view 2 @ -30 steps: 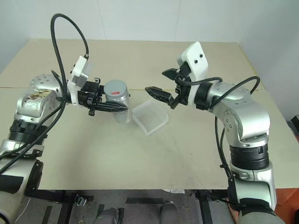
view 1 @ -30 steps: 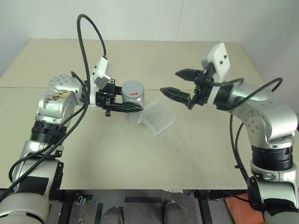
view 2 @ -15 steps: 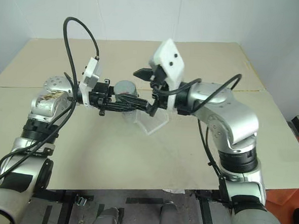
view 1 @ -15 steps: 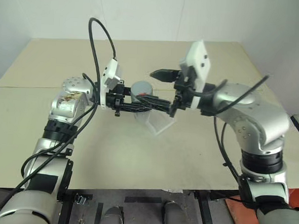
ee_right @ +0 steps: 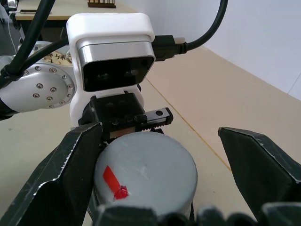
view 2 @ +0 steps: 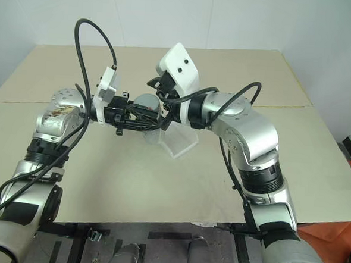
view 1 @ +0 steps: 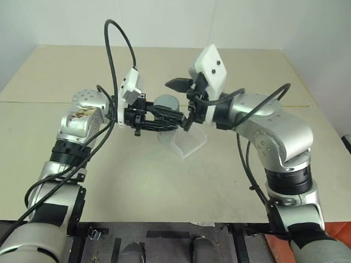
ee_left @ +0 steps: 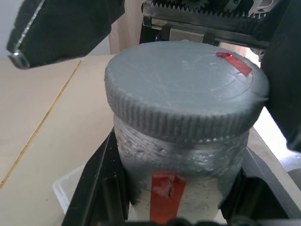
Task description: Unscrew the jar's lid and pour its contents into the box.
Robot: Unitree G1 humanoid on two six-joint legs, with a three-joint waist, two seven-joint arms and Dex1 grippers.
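Jar pinched in my left gripper [view 1: 171, 120], above the table [view 1: 232, 171].

I'm holding the jar [ee_left: 181, 183] upright; my right gripper [ee_right: 178, 165] is straddling its lid [ee_right: 146, 165], jaws wide, beside the box [view 1: 190, 141].

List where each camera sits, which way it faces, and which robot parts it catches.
Left and right eye views: on the head, looking forward and down at the table; both arms show.
Left wrist view: along the left pincer, shut on the jar, lid on.
Right wrist view: along the open right pincer, down onto the lid; left wrist behind.
Shared: both wrist views show the lid's red mark; the eyes also show the box.
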